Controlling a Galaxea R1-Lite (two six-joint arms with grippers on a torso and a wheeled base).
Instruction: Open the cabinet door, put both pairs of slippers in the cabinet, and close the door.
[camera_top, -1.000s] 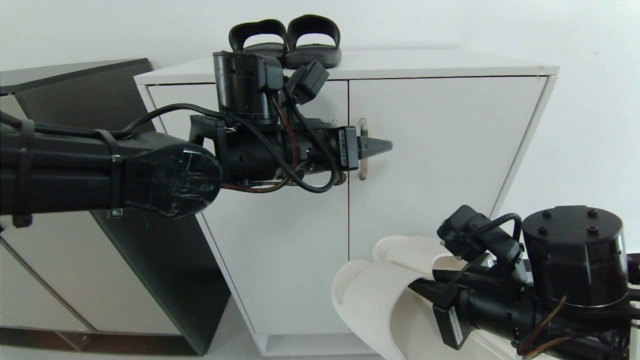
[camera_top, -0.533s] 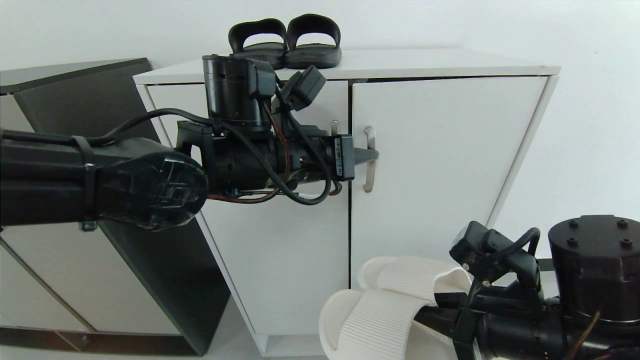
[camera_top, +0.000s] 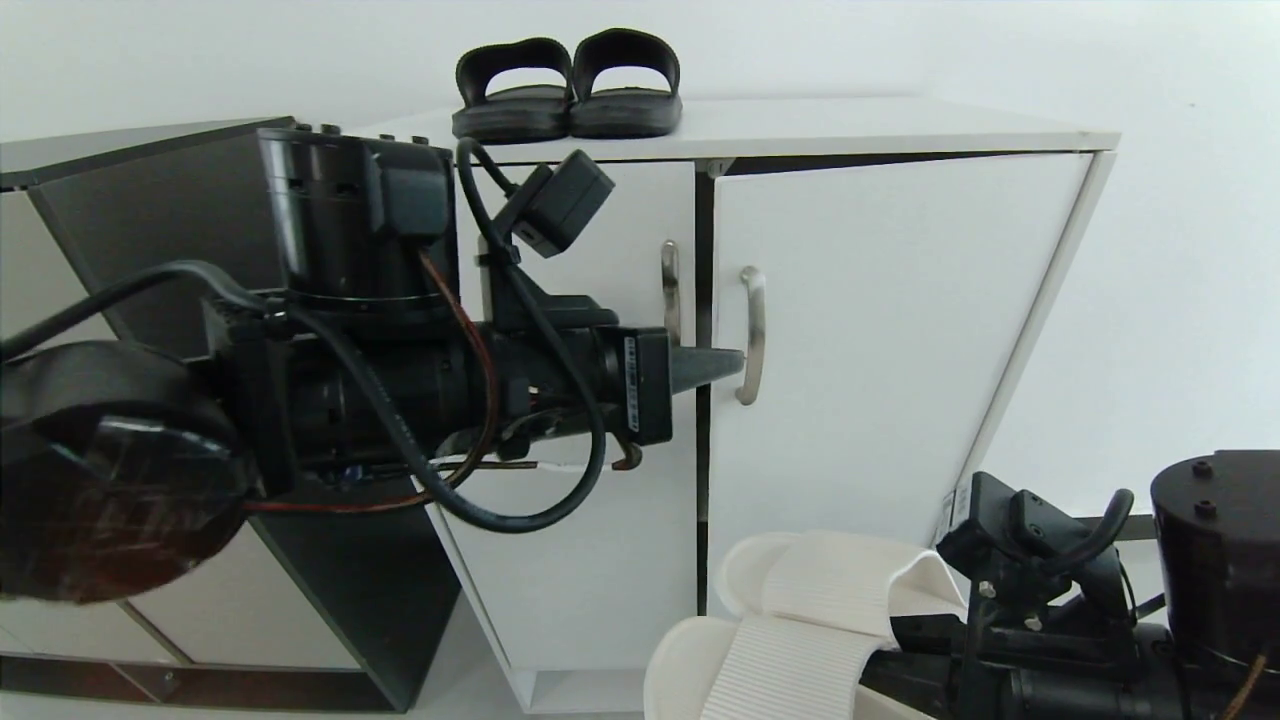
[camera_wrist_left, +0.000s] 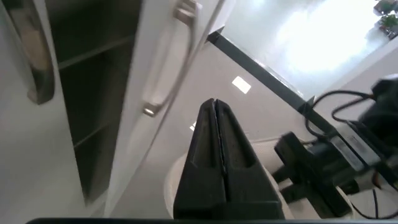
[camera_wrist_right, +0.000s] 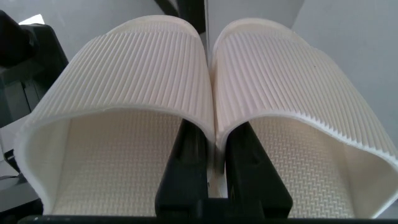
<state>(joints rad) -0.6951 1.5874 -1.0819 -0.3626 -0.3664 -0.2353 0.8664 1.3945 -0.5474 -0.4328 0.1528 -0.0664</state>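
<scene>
The right-hand cabinet door (camera_top: 880, 330) stands ajar, and the dark gap along its left edge is wider than half a second before. The left gripper (camera_top: 718, 364), drawn nearer, has its fingers pressed together with the tip at the door handle (camera_top: 753, 335). The white slippers (camera_top: 800, 600) sit near and low at the right, at about the same height as a second earlier, their inner walls pinched by the right gripper (camera_wrist_right: 214, 146). The black slippers (camera_top: 567, 88) lie unmoved on the far cabinet top (camera_top: 850, 125).

Background log: furniture and room.
Dark grey unit (camera_top: 340, 590) stands on pale floor (camera_top: 465, 690), its top reaching the plain white wall (camera_top: 1180, 250).
</scene>
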